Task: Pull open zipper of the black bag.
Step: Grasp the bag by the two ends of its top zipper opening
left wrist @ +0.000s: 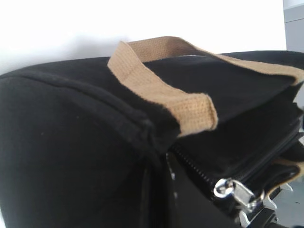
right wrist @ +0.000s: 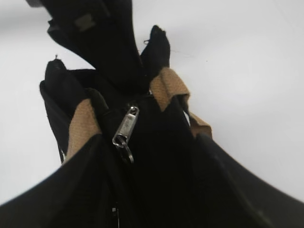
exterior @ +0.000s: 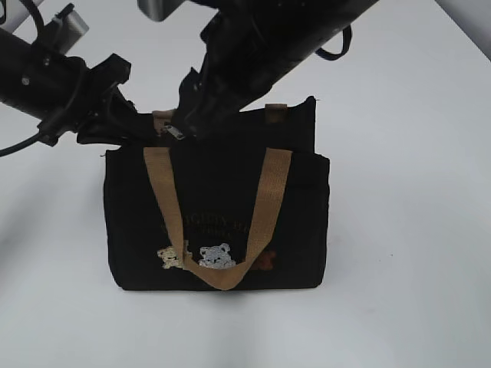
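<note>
we see a white table [exterior: 414, 153] filling the scene, with the black bag [exterior: 219, 222] standing upright near its middle, front face toward the exterior camera. two dark arms come in from the top of that view: the left arm [exterior: 54, 84] reaches to the bag's upper left corner, and the right arm [exterior: 261, 46] slants down across the middle to the bag's top edge.

on the bag's front a tan handle [exterior: 222, 222] hangs down in a loop, its bottom lying just over the small embroidered bears [exterior: 203, 257], with faint gold lettering [exterior: 211, 216] above them. a second tan handle [left wrist: 161, 90] shows in the left wrist view, folded over the top of the bag.

the left gripper [exterior: 126, 126] sits at the bag's top left end; its jaws are closed, and we take them to be pinching the bag's fabric corner there, though the dark cloth hides the contact. the right gripper [exterior: 184, 123] is over the top edge with its jaws apart; we cannot tell whether they touch anything.

the zipper [left wrist: 199, 173] runs along the bag's top edge, and its silver pull tab [right wrist: 125, 128] with a small ring lies near the left end, just beside the right gripper's tips.
</note>
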You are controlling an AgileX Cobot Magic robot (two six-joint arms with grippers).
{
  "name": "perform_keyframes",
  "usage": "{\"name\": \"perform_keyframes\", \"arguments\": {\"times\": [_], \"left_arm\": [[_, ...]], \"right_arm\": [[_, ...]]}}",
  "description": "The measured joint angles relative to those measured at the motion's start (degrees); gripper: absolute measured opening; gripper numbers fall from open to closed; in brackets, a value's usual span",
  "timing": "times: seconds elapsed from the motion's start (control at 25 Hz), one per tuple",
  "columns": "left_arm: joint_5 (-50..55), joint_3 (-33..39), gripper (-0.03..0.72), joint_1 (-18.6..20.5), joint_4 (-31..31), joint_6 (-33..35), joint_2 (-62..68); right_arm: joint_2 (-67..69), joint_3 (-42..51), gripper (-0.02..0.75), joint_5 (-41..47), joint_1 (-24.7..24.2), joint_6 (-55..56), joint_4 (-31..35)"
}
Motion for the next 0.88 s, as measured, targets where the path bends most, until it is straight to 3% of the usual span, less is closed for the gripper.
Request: {"name": "perform_keyframes", "arguments": {"times": [0.4, 0.52, 0.68, 0.88], "left_arm": [[1.6, -0.2, 0.008, -0.1, 1.0, 0.1, -2.4], [1.6, -0.2, 0.006, -0.1, 1.0, 0.1, -2.4], [1.8, -0.2, 0.006, -0.1, 1.0, 0.1, -2.4], [1.9, -0.2, 0.006, -0.2, 0.9, 0.1, -2.5]], "right_arm": [[4.0, -0.2, 0.370, 0.0, 1.2, -0.9, -0.1], [4.2, -0.2, 0.262, 0.1, 1.2, -1.0, -0.2], [4.2, -0.2, 0.052, 1.3, 1.2, -1.1, -0.5], [3.8, -0.3, 0.044, 3.0, 1.3, -1.0, -2.2]]}}
